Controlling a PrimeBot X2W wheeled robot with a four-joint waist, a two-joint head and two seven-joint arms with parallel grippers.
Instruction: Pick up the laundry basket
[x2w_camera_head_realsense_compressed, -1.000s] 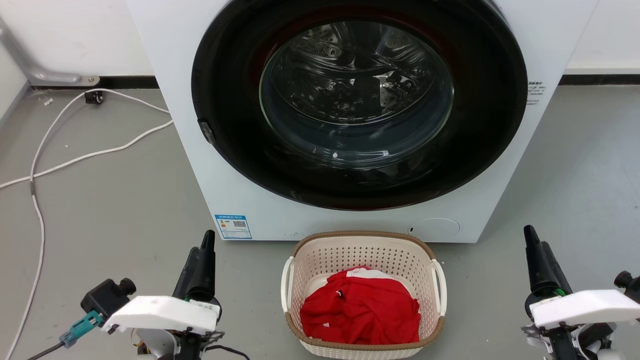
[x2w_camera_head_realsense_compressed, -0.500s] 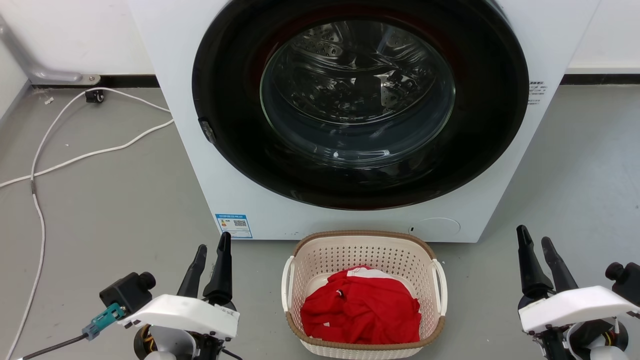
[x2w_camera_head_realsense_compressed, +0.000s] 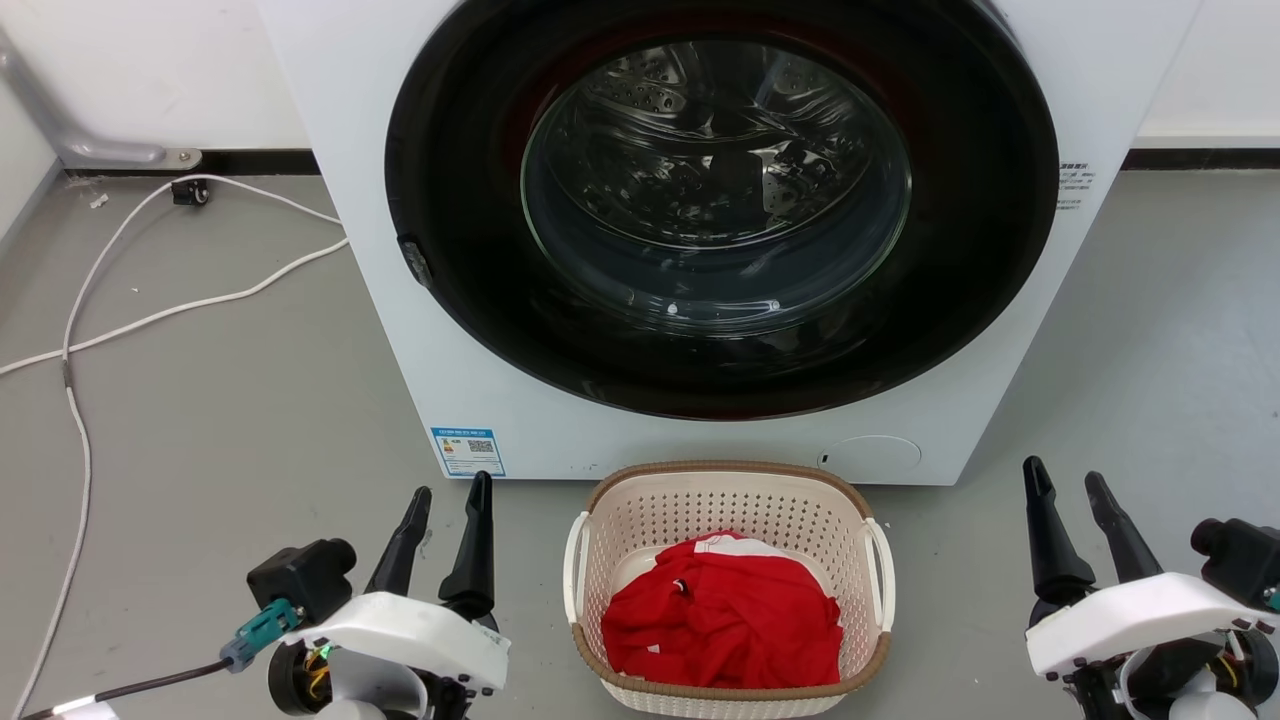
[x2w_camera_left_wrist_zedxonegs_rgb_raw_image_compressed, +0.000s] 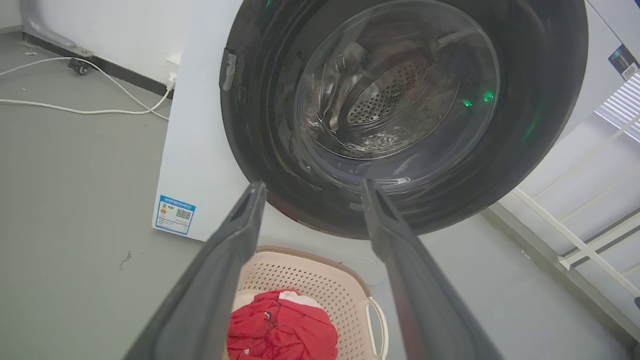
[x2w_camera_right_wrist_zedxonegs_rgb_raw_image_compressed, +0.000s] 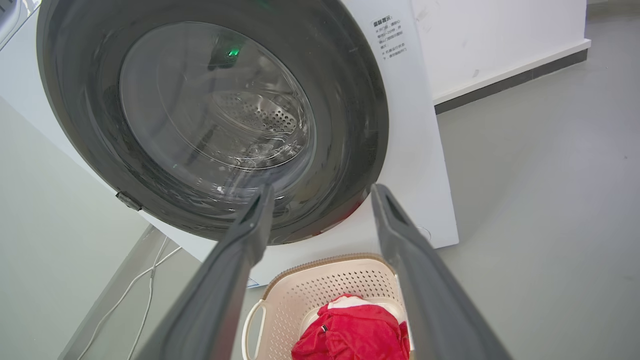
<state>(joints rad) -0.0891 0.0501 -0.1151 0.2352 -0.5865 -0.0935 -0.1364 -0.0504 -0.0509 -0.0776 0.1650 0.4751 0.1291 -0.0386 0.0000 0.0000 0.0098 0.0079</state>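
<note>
The laundry basket (x2w_camera_head_realsense_compressed: 728, 498) sits on the grey floor just in front of the washing machine, cream with perforated walls, a brown rim and white side handles. A crumpled red garment (x2w_camera_head_realsense_compressed: 722, 612) lies inside it. My left gripper (x2w_camera_head_realsense_compressed: 450, 495) stands open a short way left of the basket, apart from its left handle (x2w_camera_head_realsense_compressed: 574, 552). My right gripper (x2w_camera_head_realsense_compressed: 1066, 480) is open farther off to the basket's right. The left wrist view looks over the basket (x2w_camera_left_wrist_zedxonegs_rgb_raw_image_compressed: 315, 272) between the left gripper's (x2w_camera_left_wrist_zedxonegs_rgb_raw_image_compressed: 311, 186) spread fingers, and the right wrist view looks over the basket (x2w_camera_right_wrist_zedxonegs_rgb_raw_image_compressed: 332, 282) between the right gripper's (x2w_camera_right_wrist_zedxonegs_rgb_raw_image_compressed: 322, 189) spread fingers.
The white washing machine (x2w_camera_head_realsense_compressed: 470, 400) with its closed round dark door (x2w_camera_head_realsense_compressed: 720, 200) rises right behind the basket. White cables (x2w_camera_head_realsense_compressed: 150, 310) trail over the floor at the left. Bare grey floor lies on both sides of the basket.
Both grippers have gone from shut to open. The left gripper has moved right, toward the basket, and the right gripper has shifted slightly left.
</note>
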